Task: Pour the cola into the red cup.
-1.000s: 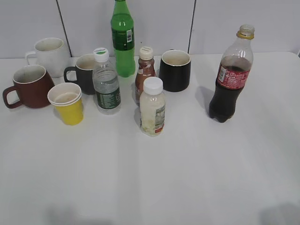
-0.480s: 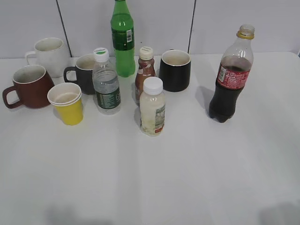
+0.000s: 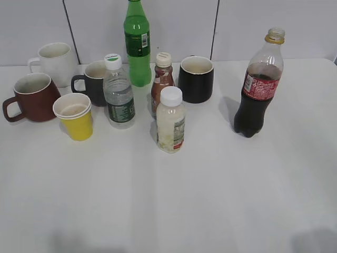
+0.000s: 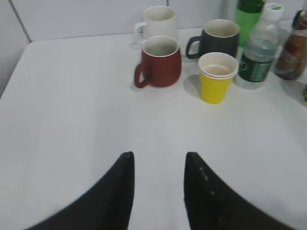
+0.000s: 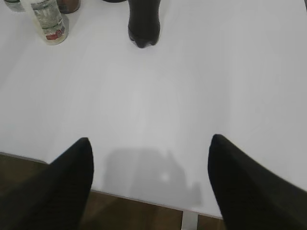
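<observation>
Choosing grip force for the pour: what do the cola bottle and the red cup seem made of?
The cola bottle looks like thin clear plastic: see-through above the drink, with a printed label. The red cup looks like glazed ceramic: thick rim, opaque dark-red wall, pale inside.

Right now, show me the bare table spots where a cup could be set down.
Free: the wide front strip of the white table, below the yellow paper cup and white-capped pale bottle; also the gap between that bottle and the tall cola bottle. Crowded: the back left, around the dark red mug.
</observation>
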### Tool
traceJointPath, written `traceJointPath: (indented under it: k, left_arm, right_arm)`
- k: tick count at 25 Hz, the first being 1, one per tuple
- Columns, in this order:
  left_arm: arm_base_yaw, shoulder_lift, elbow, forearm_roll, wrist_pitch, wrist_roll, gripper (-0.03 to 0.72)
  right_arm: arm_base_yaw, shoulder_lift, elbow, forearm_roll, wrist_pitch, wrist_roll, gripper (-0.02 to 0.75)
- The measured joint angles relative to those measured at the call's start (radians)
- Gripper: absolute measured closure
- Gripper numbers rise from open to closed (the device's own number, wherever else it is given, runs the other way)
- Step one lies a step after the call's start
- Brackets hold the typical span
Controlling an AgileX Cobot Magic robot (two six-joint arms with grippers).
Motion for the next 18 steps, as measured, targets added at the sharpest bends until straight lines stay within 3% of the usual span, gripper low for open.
traceJointPath:
  k: [2,7,18]
  left_arm:
    - [0.034,0.0,0.0,-0.001,0.0,0.0,0.43]
    - [0.046,0.0,0.0,-0.002,-0.002,0.0,0.45]
    - [0.047,0.0,0.0,-0.003,-0.003,0.001,0.451]
  right_arm:
    - [-0.053,-0.009,0.0,0.0,0.0,0.0,0.182]
    - [-0.158,-0.106,0.001,0.0,0.0,0.0,0.183]
    - [-0.173,-0.114,0.001,-0.001,0.0,0.0,0.183]
